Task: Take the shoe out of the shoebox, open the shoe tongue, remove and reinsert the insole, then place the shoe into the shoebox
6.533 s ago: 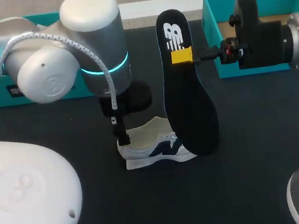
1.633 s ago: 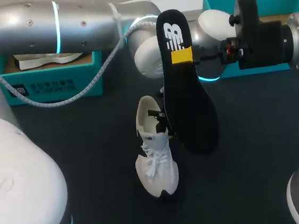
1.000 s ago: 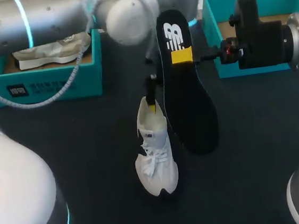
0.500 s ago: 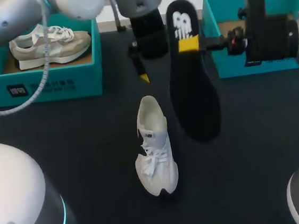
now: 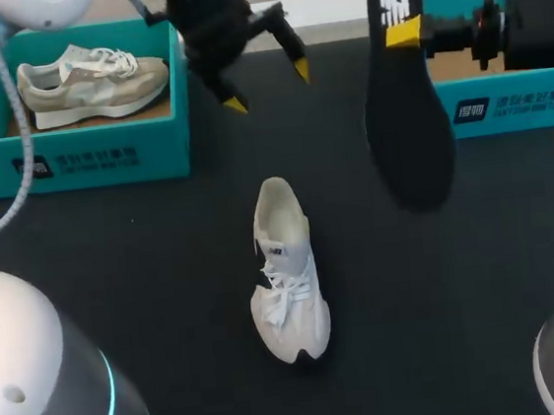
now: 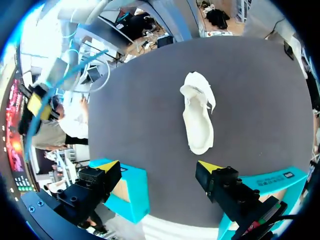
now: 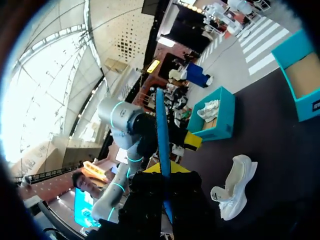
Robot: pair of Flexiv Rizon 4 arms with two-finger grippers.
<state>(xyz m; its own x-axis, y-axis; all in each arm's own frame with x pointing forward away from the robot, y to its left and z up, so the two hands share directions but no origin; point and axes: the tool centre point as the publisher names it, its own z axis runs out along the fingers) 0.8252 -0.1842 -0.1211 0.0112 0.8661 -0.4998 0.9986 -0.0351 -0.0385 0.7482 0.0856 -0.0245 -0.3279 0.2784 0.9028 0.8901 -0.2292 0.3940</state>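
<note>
A white shoe (image 5: 286, 288) stands upright on the dark table near the middle, toe toward me, its mouth gaping. My left gripper (image 5: 267, 87) hangs open above the table's far side, well clear of the shoe; the left wrist view looks down on the shoe (image 6: 197, 117) between and ahead of its spread fingers (image 6: 209, 166). Off to the right, my right gripper (image 5: 404, 32) is shut on the heel end of the black insole (image 5: 406, 115), which hangs in the air with its toe end down. The right wrist view shows the insole (image 7: 162, 142) edge-on, with the shoe (image 7: 235, 187) beyond.
A teal shoebox (image 5: 74, 161) at the back left holds a beige shoe (image 5: 93, 74). An open teal shoebox (image 5: 509, 106) stands at the back right, behind the insole. Bare dark table lies around the white shoe.
My left gripper has let go of the shoe, lifted off it and drawn back to the table's far side, fingers spread wide. The right gripper has carried the insole right and away from the shoe.
</note>
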